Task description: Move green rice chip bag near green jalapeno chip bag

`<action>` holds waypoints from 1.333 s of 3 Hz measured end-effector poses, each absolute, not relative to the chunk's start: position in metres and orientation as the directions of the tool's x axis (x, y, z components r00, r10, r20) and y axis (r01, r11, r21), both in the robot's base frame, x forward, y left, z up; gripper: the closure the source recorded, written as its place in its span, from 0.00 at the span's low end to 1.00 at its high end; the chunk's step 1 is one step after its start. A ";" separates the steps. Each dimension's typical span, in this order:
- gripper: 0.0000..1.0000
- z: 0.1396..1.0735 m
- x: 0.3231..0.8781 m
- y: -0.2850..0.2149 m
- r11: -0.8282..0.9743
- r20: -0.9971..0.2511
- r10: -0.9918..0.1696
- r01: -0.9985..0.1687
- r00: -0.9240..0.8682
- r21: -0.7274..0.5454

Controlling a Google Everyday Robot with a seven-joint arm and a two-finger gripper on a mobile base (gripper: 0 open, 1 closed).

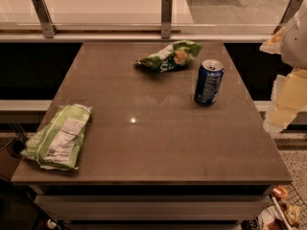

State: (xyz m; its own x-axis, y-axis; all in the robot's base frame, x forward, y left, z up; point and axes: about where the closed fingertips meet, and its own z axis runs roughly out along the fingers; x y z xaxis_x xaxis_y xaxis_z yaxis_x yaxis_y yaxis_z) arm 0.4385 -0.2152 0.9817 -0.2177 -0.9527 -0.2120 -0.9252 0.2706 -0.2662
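The green rice chip bag (169, 56) is glossy and wrinkly, with chip pictures, and lies at the back middle of the brown table (153, 143). The green jalapeno chip bag (58, 136) is pale and flat with a white label panel. It lies at the table's front left edge, slightly overhanging it. My gripper (287, 99) hangs at the right edge of the view, beyond the table's right side, apart from both bags and holding nothing that shows.
A blue soda can (208, 82) stands upright just right and in front of the rice chip bag. A glass railing with metal posts (166, 16) runs behind the table. A wire basket with items (283, 210) sits at the lower right.
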 end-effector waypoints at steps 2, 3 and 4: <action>0.00 0.995 0.472 -0.208 0.253 -0.205 -0.960 -0.907 -0.192 -0.337; 0.00 1.009 0.511 -0.192 0.243 -0.213 -0.963 -0.875 -0.165 -0.420; 0.00 1.024 0.541 -0.171 0.245 -0.252 -0.958 -0.842 -0.136 -0.480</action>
